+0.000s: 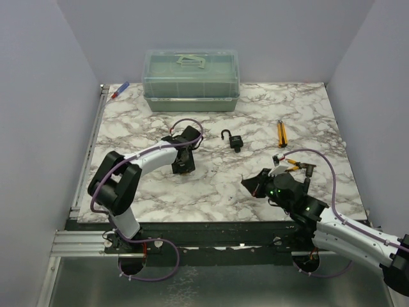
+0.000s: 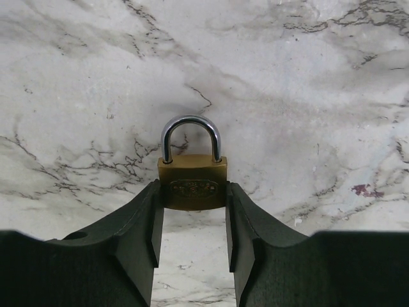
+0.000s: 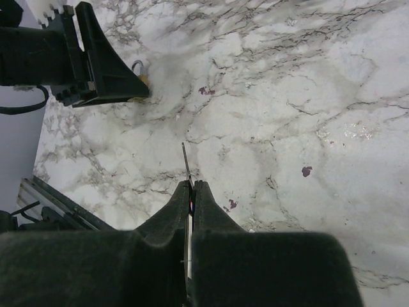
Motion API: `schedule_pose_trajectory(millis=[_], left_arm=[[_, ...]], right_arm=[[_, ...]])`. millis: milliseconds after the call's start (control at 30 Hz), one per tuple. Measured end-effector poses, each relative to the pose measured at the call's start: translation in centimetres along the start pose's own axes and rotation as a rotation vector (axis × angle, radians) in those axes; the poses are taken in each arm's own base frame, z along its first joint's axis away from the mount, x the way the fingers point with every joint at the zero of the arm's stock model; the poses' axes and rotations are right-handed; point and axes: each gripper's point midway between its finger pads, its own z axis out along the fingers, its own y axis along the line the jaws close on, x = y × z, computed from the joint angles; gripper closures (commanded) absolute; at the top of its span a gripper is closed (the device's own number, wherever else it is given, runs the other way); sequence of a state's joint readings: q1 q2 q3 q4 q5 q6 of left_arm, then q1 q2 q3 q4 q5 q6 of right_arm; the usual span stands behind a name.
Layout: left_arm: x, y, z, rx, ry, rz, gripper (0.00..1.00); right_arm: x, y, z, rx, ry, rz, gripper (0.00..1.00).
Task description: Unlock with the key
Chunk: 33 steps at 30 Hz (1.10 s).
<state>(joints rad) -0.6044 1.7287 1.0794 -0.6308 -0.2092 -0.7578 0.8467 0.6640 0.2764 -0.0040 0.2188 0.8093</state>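
A small brass padlock (image 2: 192, 182) with a silver shackle lies on the marble table (image 1: 217, 185). My left gripper (image 2: 192, 195) has both fingertips pressed against the sides of its body. In the top view that gripper (image 1: 182, 165) points down at the table left of centre. My right gripper (image 3: 192, 185) is shut on the key (image 3: 185, 160), whose thin dark shaft sticks out past the fingertips; its head is hidden between the pads. In the top view the right gripper (image 1: 251, 185) hovers right of centre, pointing toward the left arm.
A black padlock (image 1: 234, 141) with its shackle swung open lies mid-table. A clear green lidded box (image 1: 190, 80) stands at the back. An orange tool (image 1: 281, 133) lies at right, another small orange item (image 1: 295, 164) by the right wrist, a red-blue pen (image 1: 119, 90) back left.
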Motion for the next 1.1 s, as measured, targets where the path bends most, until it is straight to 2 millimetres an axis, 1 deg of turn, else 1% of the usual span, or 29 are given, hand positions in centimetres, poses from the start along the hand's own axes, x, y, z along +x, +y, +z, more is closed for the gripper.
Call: schedule_pose_trajectory(millis=[67,267,367,533,700,867,1100], left_arm=[[-0.1,-0.1,-0.6,0.024,-0.022,-0.021,1.0],[-1.2,-0.7,-3.7,0.137,-0.115,-0.104,1.0],[-1.7,-1.1,-5.0,0.186,-0.146,-0.144,1.0],[-2.0,-1.7,-6.1,0.244,-0.169,-0.196,1.0],[-1.8,-1.7,-7.2,0.283,-0.179,-0.257,1.0],[-2.3,-2.2,-8.6,0.339,-0.197,-0.33,1.0],[-3.4,-3.0,-10.8,0.42,-0.226,-0.414,1.0]], right_arm=[[0.1,0.0,0.1,0.002,0.007,0.001,1.0],[0.9,0.3,0.6,-0.005,0.045,0.015,1.0],[1.4,0.7,1.0,-0.024,0.066,0.023,1.0],[2.4,1.2,1.9,-0.051,0.109,0.021,1.0],[3.6,1.6,2.8,-0.068,0.158,0.018,1.0],[3.9,3.0,3.7,-0.112,0.196,0.012,1.0],[3.8,6.0,4.5,-0.193,0.208,-0.024,1.0]])
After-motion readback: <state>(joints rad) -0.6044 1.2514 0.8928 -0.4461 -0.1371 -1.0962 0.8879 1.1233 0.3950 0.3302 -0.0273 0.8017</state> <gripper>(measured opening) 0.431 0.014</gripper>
